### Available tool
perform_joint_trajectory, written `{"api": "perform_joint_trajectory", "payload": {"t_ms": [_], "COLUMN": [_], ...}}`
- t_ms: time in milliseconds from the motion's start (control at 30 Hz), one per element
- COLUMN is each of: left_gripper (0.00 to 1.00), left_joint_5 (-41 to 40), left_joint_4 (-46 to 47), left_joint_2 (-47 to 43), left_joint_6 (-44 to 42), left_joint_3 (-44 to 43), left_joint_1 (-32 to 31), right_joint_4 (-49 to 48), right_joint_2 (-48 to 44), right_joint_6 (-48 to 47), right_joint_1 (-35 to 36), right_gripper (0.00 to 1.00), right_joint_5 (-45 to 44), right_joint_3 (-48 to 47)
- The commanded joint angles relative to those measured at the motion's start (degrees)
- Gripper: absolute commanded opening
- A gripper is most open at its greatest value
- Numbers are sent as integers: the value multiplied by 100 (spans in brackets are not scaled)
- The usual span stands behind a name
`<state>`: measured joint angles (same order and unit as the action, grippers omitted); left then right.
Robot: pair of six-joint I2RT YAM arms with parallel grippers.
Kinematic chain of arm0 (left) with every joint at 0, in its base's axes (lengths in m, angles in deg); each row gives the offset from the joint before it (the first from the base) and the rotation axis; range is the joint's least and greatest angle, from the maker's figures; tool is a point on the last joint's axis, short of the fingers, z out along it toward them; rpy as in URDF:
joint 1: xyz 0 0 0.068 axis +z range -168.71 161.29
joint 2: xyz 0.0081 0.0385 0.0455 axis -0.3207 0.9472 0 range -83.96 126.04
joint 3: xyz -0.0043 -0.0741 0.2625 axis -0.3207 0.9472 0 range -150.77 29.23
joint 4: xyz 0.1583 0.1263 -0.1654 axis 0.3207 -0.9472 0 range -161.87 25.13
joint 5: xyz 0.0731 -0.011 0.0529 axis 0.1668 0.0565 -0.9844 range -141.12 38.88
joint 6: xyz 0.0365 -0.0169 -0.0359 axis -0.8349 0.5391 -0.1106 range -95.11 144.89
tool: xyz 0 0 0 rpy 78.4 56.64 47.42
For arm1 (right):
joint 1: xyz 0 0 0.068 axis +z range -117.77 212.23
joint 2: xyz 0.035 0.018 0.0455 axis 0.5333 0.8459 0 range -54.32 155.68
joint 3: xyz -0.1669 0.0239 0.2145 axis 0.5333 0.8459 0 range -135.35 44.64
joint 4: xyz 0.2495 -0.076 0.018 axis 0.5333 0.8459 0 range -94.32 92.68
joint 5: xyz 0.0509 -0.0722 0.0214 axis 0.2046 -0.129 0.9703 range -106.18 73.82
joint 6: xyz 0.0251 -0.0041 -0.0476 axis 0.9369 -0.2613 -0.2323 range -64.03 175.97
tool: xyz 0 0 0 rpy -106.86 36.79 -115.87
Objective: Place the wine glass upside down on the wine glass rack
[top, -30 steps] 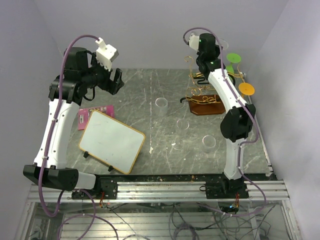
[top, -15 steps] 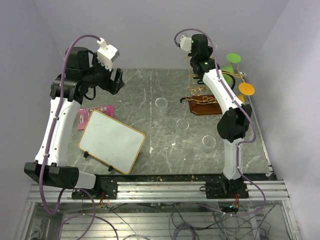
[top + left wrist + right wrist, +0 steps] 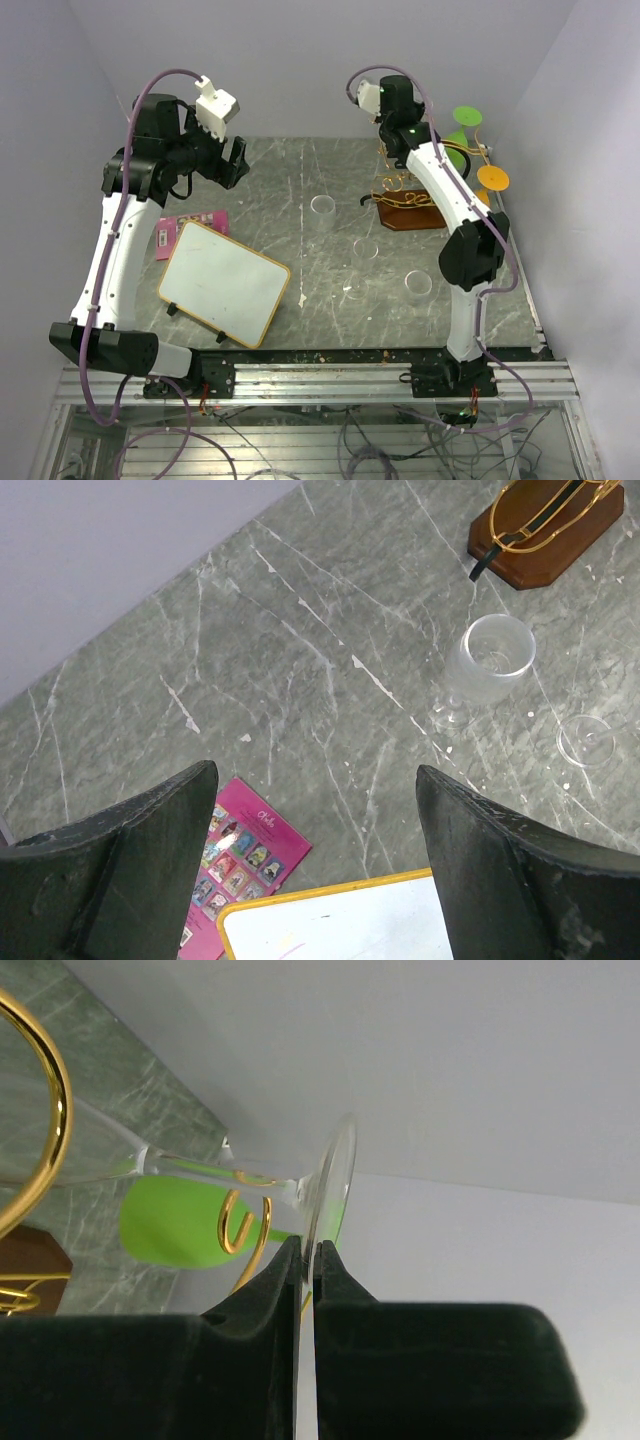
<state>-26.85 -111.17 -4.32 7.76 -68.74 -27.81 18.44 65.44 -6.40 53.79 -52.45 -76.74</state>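
My right gripper [image 3: 308, 1245] is shut on the thin round foot of the clear wine glass [image 3: 336, 1165], which I see edge-on. Its stem runs left towards the bowl, past a small gold hook [image 3: 240, 1228] and a large gold ring [image 3: 52, 1130] of the wine glass rack. In the top view the rack [image 3: 408, 212] stands at the back right on its brown wooden base, with the right wrist above its wires. The glass itself is hard to make out there. My left gripper [image 3: 315, 772] hangs open and empty, high over the table's left side.
Several clear glasses stand on the marble table, among them one [image 3: 322, 205] mid-table and one [image 3: 418, 283] nearer the front right. A yellow-framed whiteboard [image 3: 225, 282] and a pink booklet [image 3: 195, 225] lie at the left. Green [image 3: 467, 116] and orange [image 3: 493, 178] glasses hang on the rack's right side.
The right wrist has swung left and turned above the rack, carrying the glass with it. The left arm has stayed where it was.
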Motion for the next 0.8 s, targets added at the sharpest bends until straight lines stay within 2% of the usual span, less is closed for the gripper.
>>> {"api": "perform_joint_trajectory", "payload": {"t_ms": [0, 767], "left_gripper": [91, 94], "left_joint_5": [109, 183], "left_joint_4": [59, 78], "left_joint_2": [28, 69], "left_joint_6": [30, 38], "left_joint_3": [-29, -28], "left_joint_1": [55, 58], "right_joint_4": [33, 347], "right_joint_2": [-370, -742], "right_joint_6": [129, 172], "right_joint_1": [6, -111], "right_gripper": [0, 0], "right_joint_5": [-143, -337], "right_joint_3": [121, 560]}}
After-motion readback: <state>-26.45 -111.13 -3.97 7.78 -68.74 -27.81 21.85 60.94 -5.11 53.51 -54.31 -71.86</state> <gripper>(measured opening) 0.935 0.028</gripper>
